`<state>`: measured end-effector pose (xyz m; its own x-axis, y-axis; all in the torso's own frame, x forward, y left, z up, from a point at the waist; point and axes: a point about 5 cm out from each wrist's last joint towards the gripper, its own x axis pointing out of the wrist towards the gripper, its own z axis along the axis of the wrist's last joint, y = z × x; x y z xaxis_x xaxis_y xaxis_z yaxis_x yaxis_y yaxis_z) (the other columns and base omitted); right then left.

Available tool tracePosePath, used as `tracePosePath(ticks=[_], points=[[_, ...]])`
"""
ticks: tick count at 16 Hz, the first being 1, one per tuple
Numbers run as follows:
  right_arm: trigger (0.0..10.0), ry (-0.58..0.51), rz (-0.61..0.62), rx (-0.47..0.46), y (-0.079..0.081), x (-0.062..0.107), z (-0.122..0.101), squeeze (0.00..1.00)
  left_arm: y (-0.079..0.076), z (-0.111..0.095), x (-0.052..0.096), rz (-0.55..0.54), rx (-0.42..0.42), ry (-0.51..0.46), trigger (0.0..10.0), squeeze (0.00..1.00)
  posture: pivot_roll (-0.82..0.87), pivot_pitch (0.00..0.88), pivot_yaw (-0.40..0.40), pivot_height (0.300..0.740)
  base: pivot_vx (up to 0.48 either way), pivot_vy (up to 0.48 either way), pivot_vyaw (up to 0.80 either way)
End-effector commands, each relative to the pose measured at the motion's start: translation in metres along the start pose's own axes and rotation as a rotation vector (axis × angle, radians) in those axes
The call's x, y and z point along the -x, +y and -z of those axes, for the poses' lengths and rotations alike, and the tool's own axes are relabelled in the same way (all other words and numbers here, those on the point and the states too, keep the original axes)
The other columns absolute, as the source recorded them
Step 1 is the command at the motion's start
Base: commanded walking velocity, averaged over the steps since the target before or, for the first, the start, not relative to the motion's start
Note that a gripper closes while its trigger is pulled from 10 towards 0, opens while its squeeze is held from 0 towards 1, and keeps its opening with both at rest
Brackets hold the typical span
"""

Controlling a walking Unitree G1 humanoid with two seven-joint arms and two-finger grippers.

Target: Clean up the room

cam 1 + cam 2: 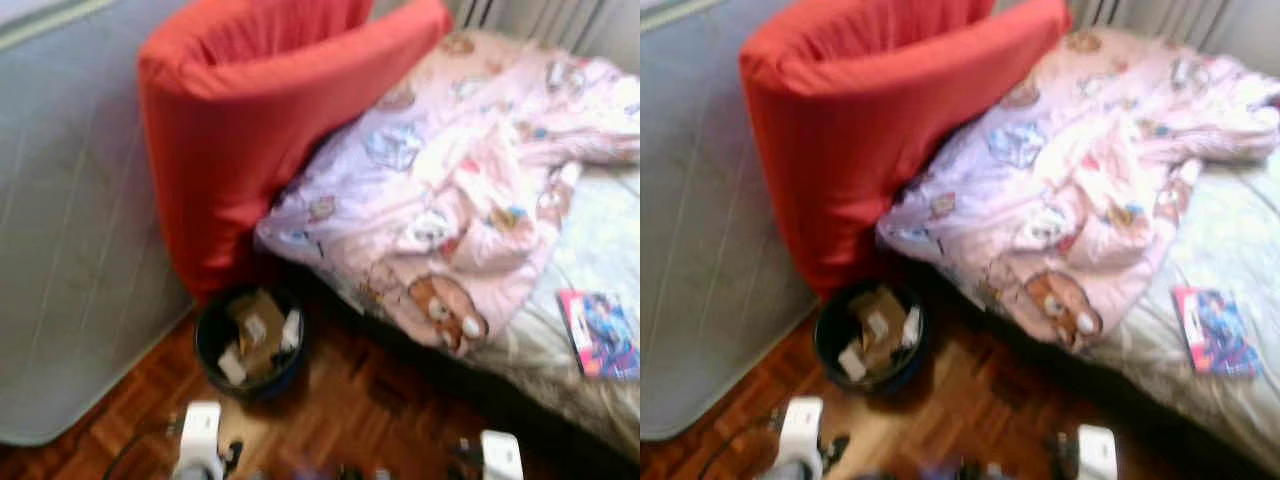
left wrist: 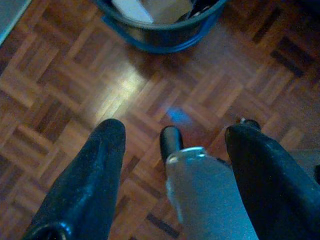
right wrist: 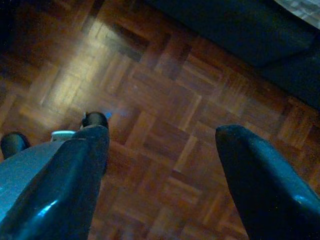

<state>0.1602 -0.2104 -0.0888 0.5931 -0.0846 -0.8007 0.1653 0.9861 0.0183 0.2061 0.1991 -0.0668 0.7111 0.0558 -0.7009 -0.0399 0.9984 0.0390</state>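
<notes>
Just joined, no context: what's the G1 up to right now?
Nothing is being handled yet. The robot faces a bed with a crumpled pink quilt, a red cushion leaning against it, and a magazine on the sheet. A dark bin holding cardboard and paper scraps sits on the parquet floor at the bed's foot. The left hand and right hand hang open and empty over the floor.
</notes>
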Motion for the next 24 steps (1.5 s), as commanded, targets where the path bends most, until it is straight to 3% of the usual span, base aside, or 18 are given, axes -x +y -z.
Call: tracePosePath(ticks=[1,6,13,24], points=[[10.0,0.025,0.009,-0.003,-0.003,0.0021,0.0078,0.0,0.0011,0.0111,0.003,-0.002,0.009,0.037,10.0,0.0,0.04,0.192,-0.019,0.74,0.0,-0.292,0.0],[10.0,0.031,0.011,-0.007,-0.0022,0.0023,0.0095,0.0,0.0063,0.0101,0.0036,-0.001,-0.001,0.029,10.0,0.0,0.04,0.174,-0.013,0.74,0.0,-0.292,0.0],[10.0,0.043,0.002,-0.003,0.0011,0.0025,0.0123,0.0,0.0068,0.0103,0.0037,0.002,-0.013,0.031,10.0,0.0,0.05,0.16,-0.003,0.74,0.0,-0.292,-0.71],[10.0,0.037,0.007,-0.023,0.0007,0.0025,0.0119,0.0,0.0091,0.0142,0.0044,-0.001,-0.014,0.06,10.0,0.0,0.04,0.191,-0.002,0.74,0.0,-0.29,-0.13]])
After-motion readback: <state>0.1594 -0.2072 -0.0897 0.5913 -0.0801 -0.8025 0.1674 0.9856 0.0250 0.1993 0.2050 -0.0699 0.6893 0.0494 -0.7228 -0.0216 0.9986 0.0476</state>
